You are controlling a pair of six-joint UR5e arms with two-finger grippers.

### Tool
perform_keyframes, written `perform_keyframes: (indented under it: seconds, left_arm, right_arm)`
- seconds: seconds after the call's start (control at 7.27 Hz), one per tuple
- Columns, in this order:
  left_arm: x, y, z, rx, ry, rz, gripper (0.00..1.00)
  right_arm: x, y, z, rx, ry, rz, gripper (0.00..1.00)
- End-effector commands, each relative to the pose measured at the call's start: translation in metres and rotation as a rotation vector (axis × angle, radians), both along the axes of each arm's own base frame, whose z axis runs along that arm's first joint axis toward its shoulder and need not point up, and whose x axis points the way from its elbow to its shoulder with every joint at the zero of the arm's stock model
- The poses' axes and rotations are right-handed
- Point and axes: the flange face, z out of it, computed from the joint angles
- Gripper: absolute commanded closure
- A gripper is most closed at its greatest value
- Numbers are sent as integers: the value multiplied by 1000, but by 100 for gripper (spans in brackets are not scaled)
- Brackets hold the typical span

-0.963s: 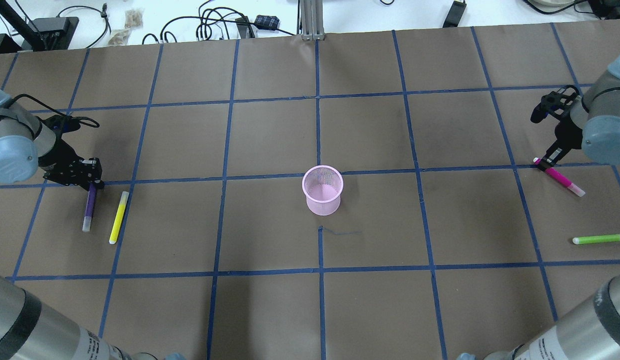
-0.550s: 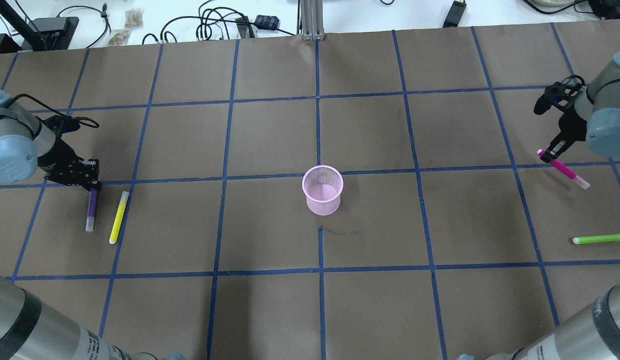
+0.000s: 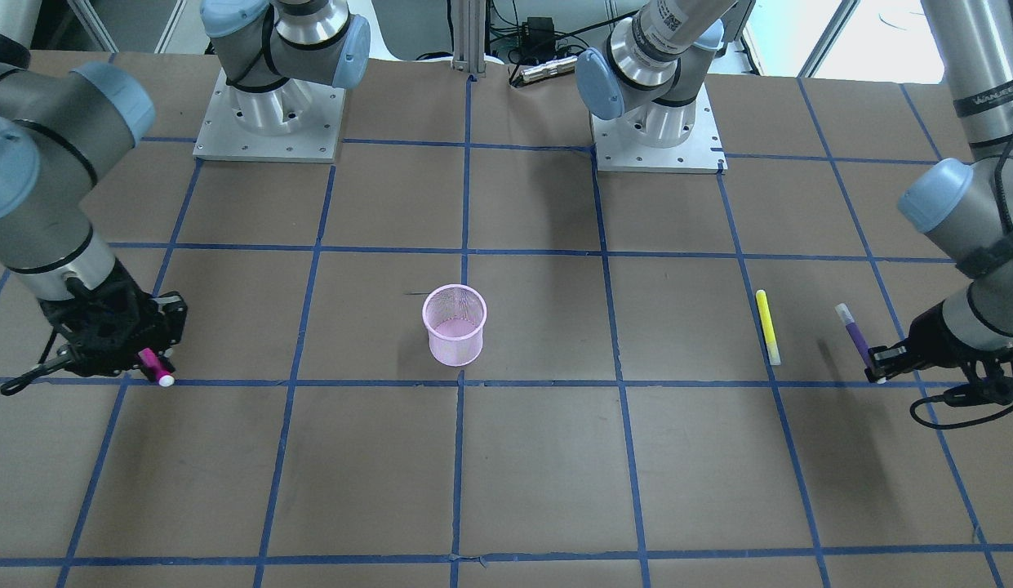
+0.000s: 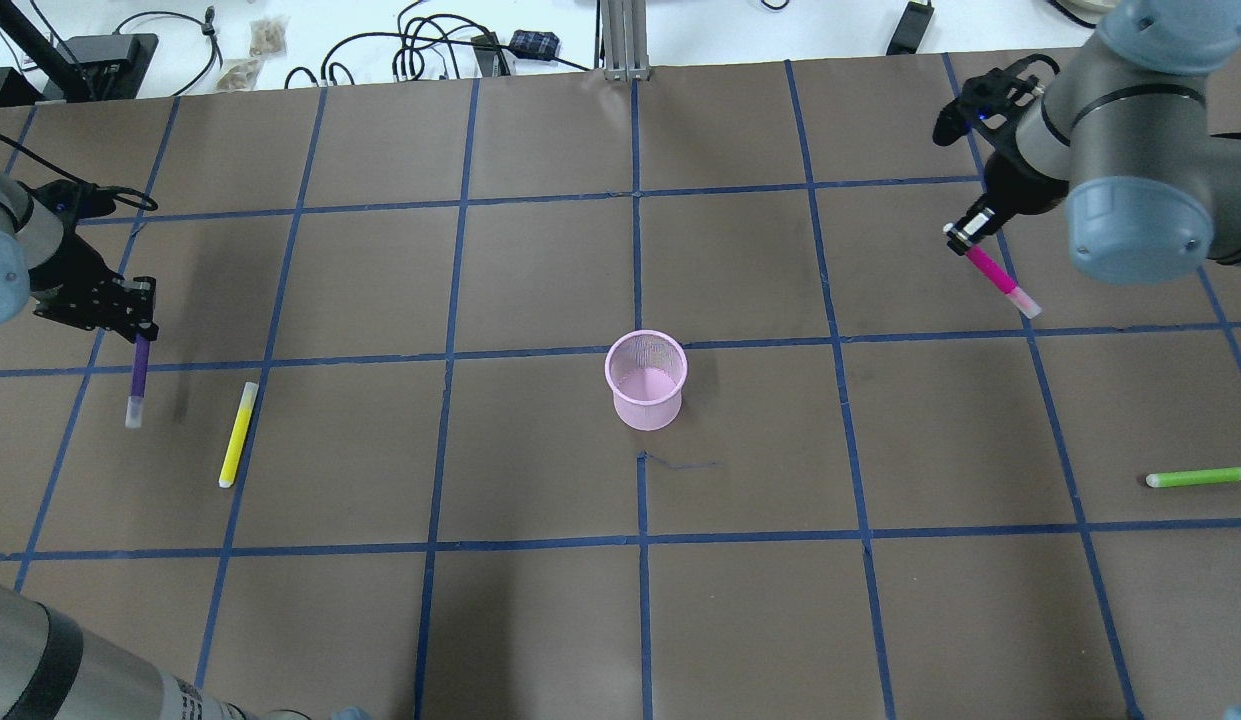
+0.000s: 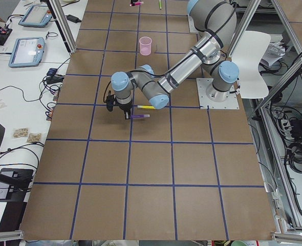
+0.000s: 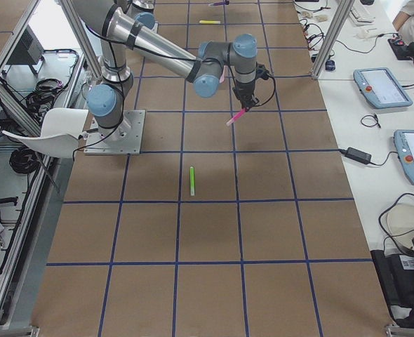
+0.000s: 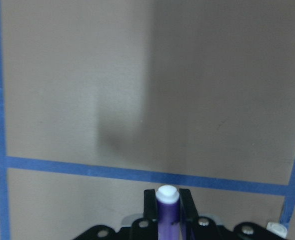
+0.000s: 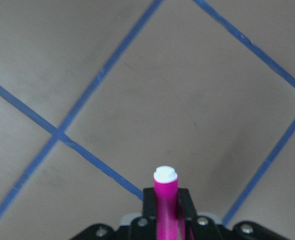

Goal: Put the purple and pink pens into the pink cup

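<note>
Brown gridded surface (image 4: 540, 280), cup (image 4: 647, 385) at centre; left fingers (image 7: 149, 207) pinch purple pen (image 4: 138, 375) clear of surface; right fingers (image 8: 148, 205) pinch pink pen (image 4: 990, 270) likewise; both well apart from cup

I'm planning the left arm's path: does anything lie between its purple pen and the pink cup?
Only the yellow pen, lying flat between the purple pen and the pink cup; nothing upright stands there.

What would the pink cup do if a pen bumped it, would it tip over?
The pink cup looks like thin mesh and stands empty, so it is probably light and might slide or tip if bumped near its rim. It seems narrower at its base, which likely makes tipping easier. Nothing braces it.
</note>
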Motion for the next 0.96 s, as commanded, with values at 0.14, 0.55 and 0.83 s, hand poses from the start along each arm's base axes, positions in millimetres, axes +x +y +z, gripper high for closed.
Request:
perform_keyframes:
  seconds: [0.14,0.55,0.83]
  left_arm:
    - [-24,-15,111,-106,-104,-50,100]
    - [-104,-3,187,-193,-183,-137,100]
    - [-123,9,197,-184,-175,-158,100]
  right_arm:
    - [183,34,77,-119,-249,-79,100]
    - [268,112,112,-359,-379,-70,100]
    - [259,145,51,-449,-418,-58,100]
